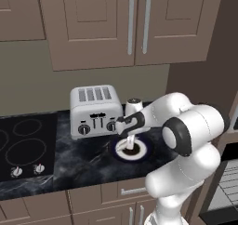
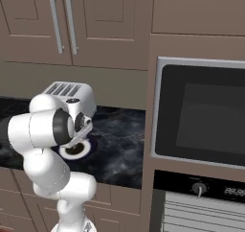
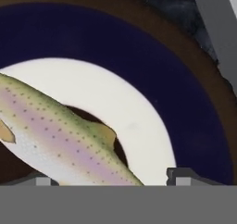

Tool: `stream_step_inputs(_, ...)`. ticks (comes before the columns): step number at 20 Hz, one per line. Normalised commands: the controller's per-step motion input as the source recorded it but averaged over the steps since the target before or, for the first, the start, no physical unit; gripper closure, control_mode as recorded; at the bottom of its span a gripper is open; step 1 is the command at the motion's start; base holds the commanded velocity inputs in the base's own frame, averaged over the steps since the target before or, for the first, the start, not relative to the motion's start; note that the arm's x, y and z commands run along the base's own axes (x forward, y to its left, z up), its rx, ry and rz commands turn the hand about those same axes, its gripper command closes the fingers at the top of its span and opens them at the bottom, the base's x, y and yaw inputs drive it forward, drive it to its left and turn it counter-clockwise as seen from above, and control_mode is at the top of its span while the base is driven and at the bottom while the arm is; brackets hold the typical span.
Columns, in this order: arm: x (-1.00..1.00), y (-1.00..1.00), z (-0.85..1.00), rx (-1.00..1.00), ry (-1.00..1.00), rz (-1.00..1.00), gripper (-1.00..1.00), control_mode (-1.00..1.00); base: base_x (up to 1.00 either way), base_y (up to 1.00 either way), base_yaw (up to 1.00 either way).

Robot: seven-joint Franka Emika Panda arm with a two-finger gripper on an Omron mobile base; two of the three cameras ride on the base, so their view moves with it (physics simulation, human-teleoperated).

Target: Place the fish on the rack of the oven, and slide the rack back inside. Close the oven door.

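Note:
The fish (image 3: 60, 135), pale with a pinkish stripe and speckled greenish back, lies on a round blue-rimmed plate (image 3: 185, 107). My gripper (image 3: 113, 179) points straight down at it and is open, with one fingertip on each side of the fish's body. On the counter, the gripper (image 1: 129, 142) hangs just over the plate (image 1: 145, 150), in front of the toaster. The oven (image 2: 215, 190) stands to the right of the counter. Its silver wire rack (image 2: 206, 214) shows below the control panel and again at the far right (image 1: 231, 182). The oven door is out of view.
A silver toaster (image 1: 95, 110) stands right behind the plate. A black cooktop (image 1: 23, 145) with knobs lies to the left. Brown wall cabinets (image 1: 130, 24) hang overhead. A black-windowed, silver-trimmed unit (image 2: 201, 113) sits above the oven's panel.

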Motion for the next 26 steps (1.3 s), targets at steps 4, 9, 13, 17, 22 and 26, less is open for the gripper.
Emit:
stream_step_inputs(4, -0.16, 0.0, -0.07, 0.0, -0.16, 0.0, 1.0, -1.0, 0.0, 0.0, 0.0)
stream_step_inputs(9, -0.45, -0.03, 0.06, 0.0, -0.32, -0.02, 1.0, -1.0, 0.0, 0.0, 0.0)
stream_step_inputs(13, -0.63, -0.15, 0.61, 0.0, -0.14, 0.0, 1.0, -1.0, 0.0, 0.0, 0.0)
stream_step_inputs(17, -0.46, -0.24, 0.92, 0.0, 0.0, 0.0, 1.0, -1.0, 0.0, 0.0, 0.0)
stream_step_inputs(22, -0.32, -0.14, 0.79, 0.01, 0.03, -0.08, 1.0, -1.0, 0.0, 0.0, 0.0)
stream_step_inputs(26, -0.41, -0.01, 0.28, 0.02, 0.07, -0.19, 1.0, -1.0, 0.0, 0.0, 0.0)
